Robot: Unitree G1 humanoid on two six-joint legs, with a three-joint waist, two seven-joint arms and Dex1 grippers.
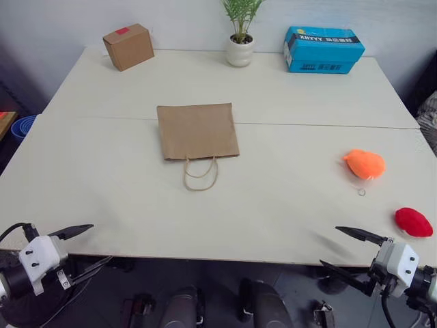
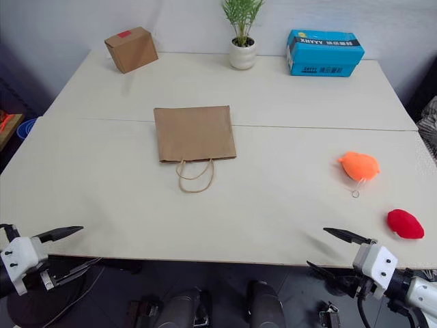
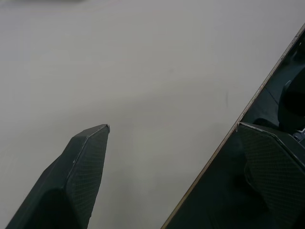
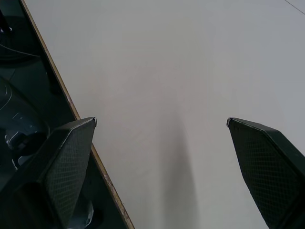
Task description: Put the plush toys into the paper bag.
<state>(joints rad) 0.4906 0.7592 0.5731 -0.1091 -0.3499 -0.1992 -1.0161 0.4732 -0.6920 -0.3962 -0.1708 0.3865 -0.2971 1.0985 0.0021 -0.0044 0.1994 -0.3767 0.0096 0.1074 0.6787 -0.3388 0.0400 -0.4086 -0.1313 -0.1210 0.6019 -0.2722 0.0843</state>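
Note:
A brown paper bag (image 1: 197, 131) lies flat in the middle of the white table (image 1: 273, 198), its cord handles (image 1: 200, 173) toward me. On the right lies the orange plush toy (image 1: 364, 164), a small metal ring (image 1: 361, 192) beside it. The red plush toy (image 1: 414, 222) rests nearer the front right edge. My left gripper (image 1: 90, 244) hangs open at the table's front left edge with nothing between its fingers. At the front right edge my right gripper (image 1: 329, 247) is open and empty, a short way left of the red toy.
A small cardboard box with a red label (image 1: 128, 46) stands at the back left. A potted plant (image 1: 240, 32) and a blue box (image 1: 321, 49) stand along the back edge. A seam (image 1: 307, 124) runs across the table.

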